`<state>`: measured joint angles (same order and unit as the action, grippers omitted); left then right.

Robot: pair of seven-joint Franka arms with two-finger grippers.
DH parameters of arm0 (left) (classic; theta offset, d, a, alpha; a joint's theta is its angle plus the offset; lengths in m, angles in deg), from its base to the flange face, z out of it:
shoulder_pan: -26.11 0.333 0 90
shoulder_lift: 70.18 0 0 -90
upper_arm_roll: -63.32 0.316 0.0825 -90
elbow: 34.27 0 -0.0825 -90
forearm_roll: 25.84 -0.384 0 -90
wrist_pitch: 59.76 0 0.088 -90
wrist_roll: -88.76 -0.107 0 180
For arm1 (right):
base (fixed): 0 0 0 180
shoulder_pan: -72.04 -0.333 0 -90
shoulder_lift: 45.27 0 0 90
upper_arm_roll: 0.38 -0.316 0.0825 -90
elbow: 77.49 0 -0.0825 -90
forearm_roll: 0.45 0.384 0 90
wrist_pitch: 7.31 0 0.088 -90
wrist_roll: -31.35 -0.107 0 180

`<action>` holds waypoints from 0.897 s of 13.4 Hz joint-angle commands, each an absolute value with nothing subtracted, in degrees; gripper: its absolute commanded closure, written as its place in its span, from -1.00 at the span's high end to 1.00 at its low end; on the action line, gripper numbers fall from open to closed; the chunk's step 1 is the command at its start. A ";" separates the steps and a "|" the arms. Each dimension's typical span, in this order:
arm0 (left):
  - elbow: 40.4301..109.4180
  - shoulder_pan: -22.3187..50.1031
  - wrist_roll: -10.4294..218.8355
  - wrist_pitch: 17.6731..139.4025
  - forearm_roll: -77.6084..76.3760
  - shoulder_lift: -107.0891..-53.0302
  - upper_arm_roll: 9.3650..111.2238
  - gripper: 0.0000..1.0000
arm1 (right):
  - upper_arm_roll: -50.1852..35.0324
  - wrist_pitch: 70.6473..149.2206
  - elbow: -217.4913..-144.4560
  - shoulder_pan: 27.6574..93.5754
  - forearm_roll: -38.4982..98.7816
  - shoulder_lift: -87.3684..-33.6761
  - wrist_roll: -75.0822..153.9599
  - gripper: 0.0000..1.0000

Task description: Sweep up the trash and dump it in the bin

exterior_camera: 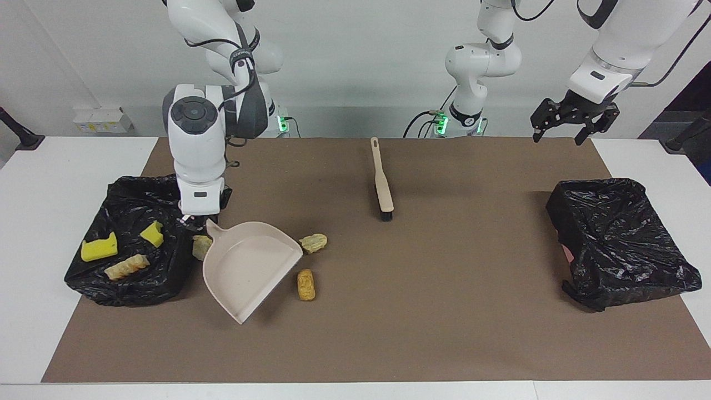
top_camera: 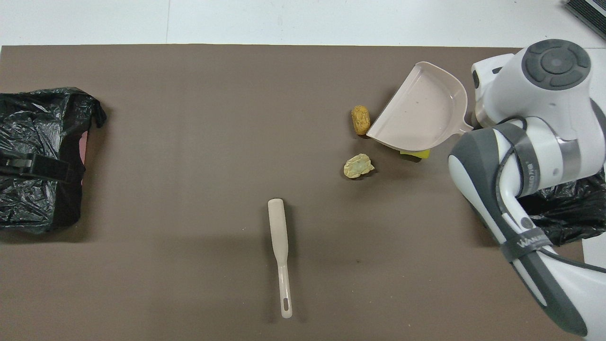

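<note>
My right gripper is shut on the handle of the beige dustpan, which hangs empty and tilted just beside the black-bagged bin. In the bin lie two yellow sponge chunks and a tan lump. On the mat, a pale lump and an orange-streaked lump lie by the pan's open mouth. Another scrap sits between pan and bin, and a yellow piece shows under the pan's rim. In the overhead view the arm hides the right gripper. My left gripper waits open, up in the air.
The beige brush lies on the brown mat near the middle, bristles pointing away from the robots. A second black-bagged bin stands at the left arm's end, below the left gripper.
</note>
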<state>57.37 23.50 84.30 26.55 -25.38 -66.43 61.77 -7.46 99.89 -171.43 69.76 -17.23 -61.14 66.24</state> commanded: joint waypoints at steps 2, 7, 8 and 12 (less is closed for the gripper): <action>56.26 24.26 85.50 26.81 -24.01 -65.43 61.83 1.00 | -7.32 103.95 -171.35 63.97 -15.21 -62.49 45.99 -1.00; 57.13 24.61 87.35 27.00 -23.29 -64.90 61.92 1.00 | -7.41 104.49 -167.86 57.46 -10.91 -67.14 21.56 -1.00; 57.31 24.61 87.44 26.56 -23.29 -64.73 61.92 1.00 | -7.41 104.14 -166.10 55.54 -9.08 -68.63 16.38 -1.00; 57.40 24.44 88.67 26.64 -23.29 -64.64 61.83 1.00 | -7.32 104.75 -156.09 48.59 -6.86 -78.12 3.50 -1.00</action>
<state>56.69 23.94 87.88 26.68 -24.02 -65.56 62.16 -7.52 104.54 -163.73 50.28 -8.30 -72.26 6.69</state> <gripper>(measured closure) 0.000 0.692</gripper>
